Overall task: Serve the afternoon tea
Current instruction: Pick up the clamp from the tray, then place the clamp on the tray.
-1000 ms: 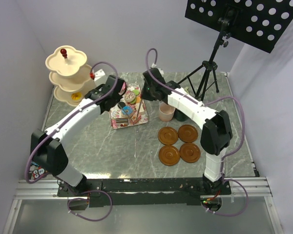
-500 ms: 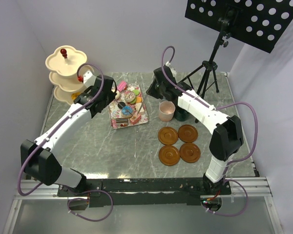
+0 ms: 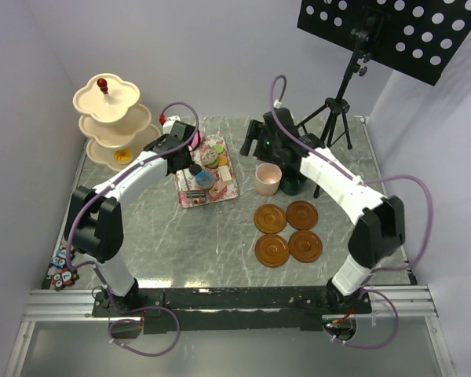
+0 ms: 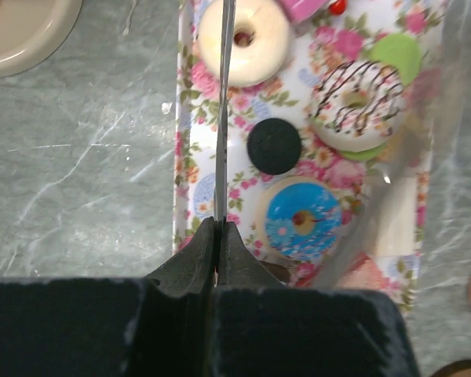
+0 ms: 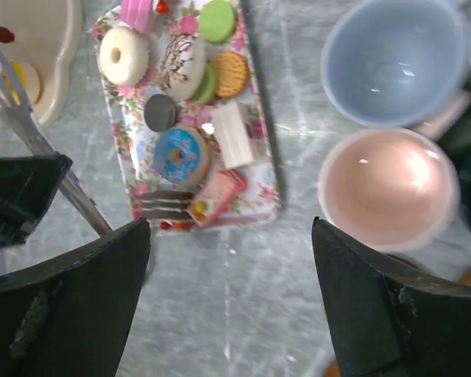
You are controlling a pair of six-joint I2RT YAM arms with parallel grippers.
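Toy cakes lie on the floral tray: a white donut, a black macaron, a blue donut and a drizzled donut. My left gripper is shut on the thin metal spatula, which reaches out over the tray's left side. It hangs by the tray in the top view. My right gripper stands open over bare table, between the tray and the mugs, and holds nothing. Beside it are the pink mug and the light blue mug. Several brown saucers lie front right.
The cream three-tier stand is at the back left, a yellow cake on its lowest tier. A dark green mug sits to the right of the pink one. A black tripod with a dotted board stands at the back right.
My right gripper has opened and shifted right, off the tray's far end. The left gripper swung left, then came back to the tray's left side, still shut on the spatula.
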